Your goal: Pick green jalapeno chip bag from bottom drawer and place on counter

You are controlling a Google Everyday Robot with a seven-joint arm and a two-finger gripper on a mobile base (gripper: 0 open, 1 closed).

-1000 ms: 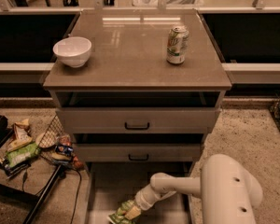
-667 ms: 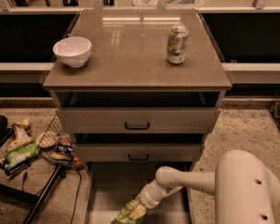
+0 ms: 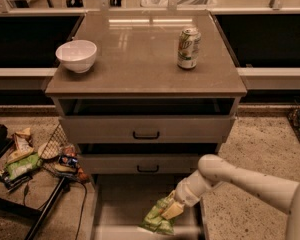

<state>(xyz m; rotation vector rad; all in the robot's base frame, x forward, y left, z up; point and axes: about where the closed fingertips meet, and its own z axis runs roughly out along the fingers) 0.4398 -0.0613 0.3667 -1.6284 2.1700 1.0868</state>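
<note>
— What has changed since one second ago?

— The arm (image 3: pixel 250 183) has drawn back toward the right, and the gripper (image 3: pixel 171 210) went with it. The green jalapeno chip bag (image 3: pixel 157 220) has moved the same way, a little right and a little up. It now hangs over the right part of the bottom drawer (image 3: pixel 117 206), near its front edge.

— And what stands around?

— On the counter (image 3: pixel 135 66) a white bowl (image 3: pixel 76 55) is at the left and a soda can (image 3: pixel 188 47) stands upright at the right, well apart. The two upper drawers (image 3: pixel 146 130) are shut above the open bottom one. On the floor at the left lie snack bags (image 3: pixel 21 159) and a wire basket (image 3: pixel 57 146).

— Does the gripper hold something?

— Yes, its fingers are closed on the upper end of the bag, which hangs crumpled below them. Whether its lower end touches the drawer floor, I cannot tell.
</note>
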